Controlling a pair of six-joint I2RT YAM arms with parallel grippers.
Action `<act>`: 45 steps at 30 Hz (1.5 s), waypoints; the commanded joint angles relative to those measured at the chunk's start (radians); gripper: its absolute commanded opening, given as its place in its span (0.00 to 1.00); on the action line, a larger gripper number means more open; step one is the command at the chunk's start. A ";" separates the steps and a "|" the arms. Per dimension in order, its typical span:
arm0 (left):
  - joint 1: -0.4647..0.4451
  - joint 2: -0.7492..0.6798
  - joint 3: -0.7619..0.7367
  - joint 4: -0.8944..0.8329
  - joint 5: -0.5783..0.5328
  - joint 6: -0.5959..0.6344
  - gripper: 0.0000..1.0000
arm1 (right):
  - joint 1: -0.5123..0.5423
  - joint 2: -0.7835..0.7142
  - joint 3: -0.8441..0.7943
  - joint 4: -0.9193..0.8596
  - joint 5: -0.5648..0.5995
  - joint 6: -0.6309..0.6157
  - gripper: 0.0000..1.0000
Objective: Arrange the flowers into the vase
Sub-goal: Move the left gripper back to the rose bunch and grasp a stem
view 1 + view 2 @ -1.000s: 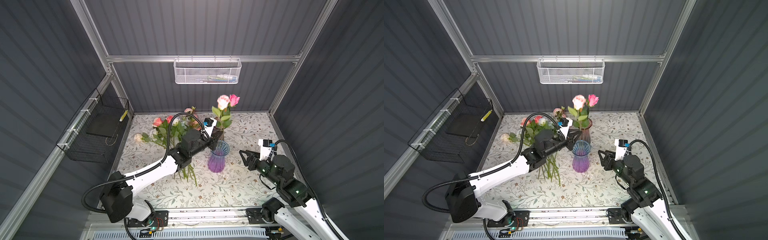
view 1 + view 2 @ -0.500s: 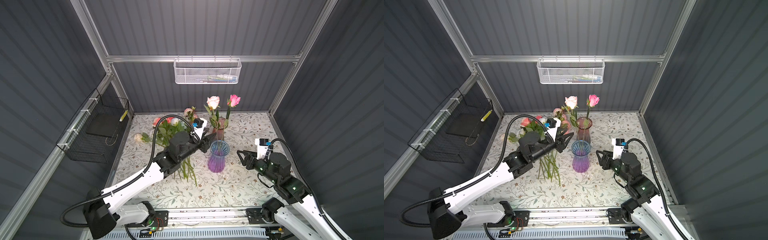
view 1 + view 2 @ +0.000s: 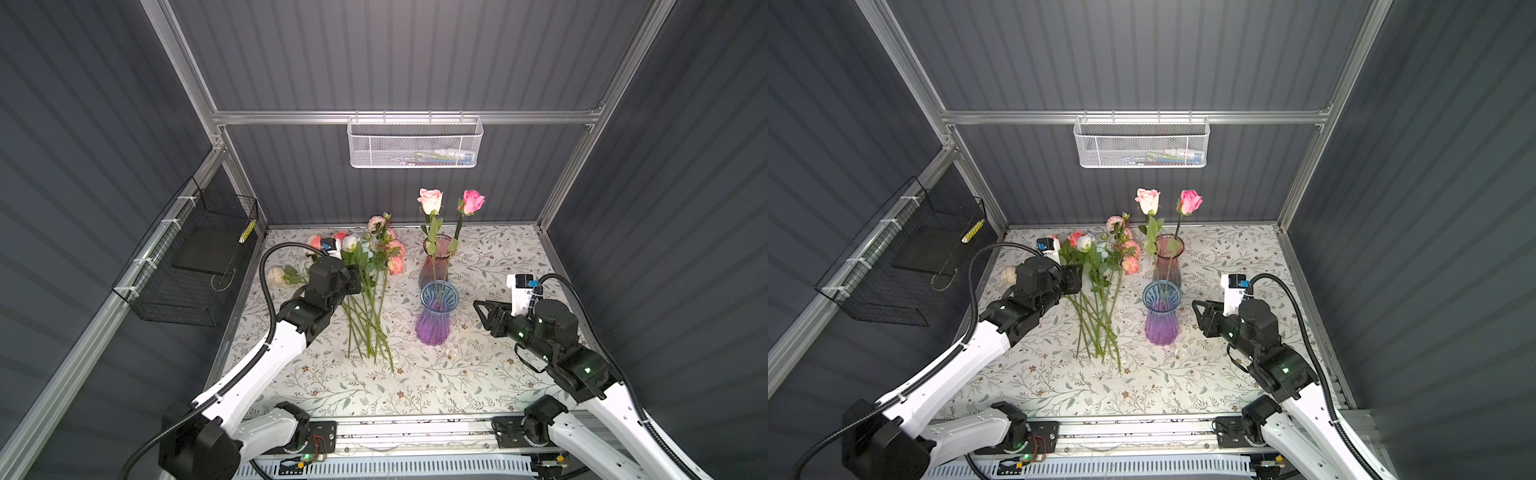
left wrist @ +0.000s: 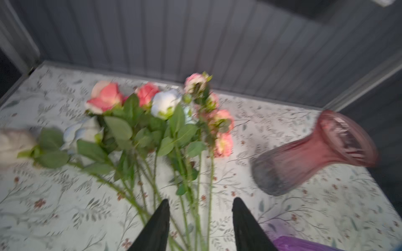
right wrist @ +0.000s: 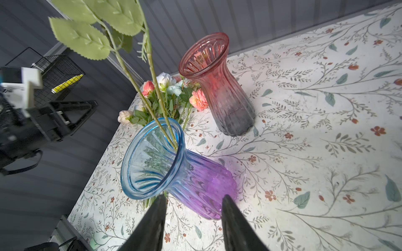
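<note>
Blue-and-purple glass vase (image 3: pixel 434 322) stands on the table (image 3: pixel 478 374) with two pink roses (image 3: pixel 430 198) upright in it, now spread apart rather than leaning together. The right tool (image 3: pixel 484 318) waits just beside it, jaws apart and empty as before. The left tool (image 4: pixel 201 200) has pulled back from the vase and hovers, jaws wide, over the stems of the loose flowers (image 4: pixel 139 130) lying on the table. Behind, the pink vase (image 3: pixel 434 259) is unmoved.

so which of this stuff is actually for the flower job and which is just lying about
For the job: loose flowers on the table, two roses standing in the blue-purple vase.
Just there: empty pink vase, white mesh basket, black wire basket.
</note>
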 commanded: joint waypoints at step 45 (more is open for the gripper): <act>0.119 0.516 0.056 -0.053 0.210 -0.134 0.02 | -0.005 0.050 0.006 0.009 -0.014 -0.034 0.40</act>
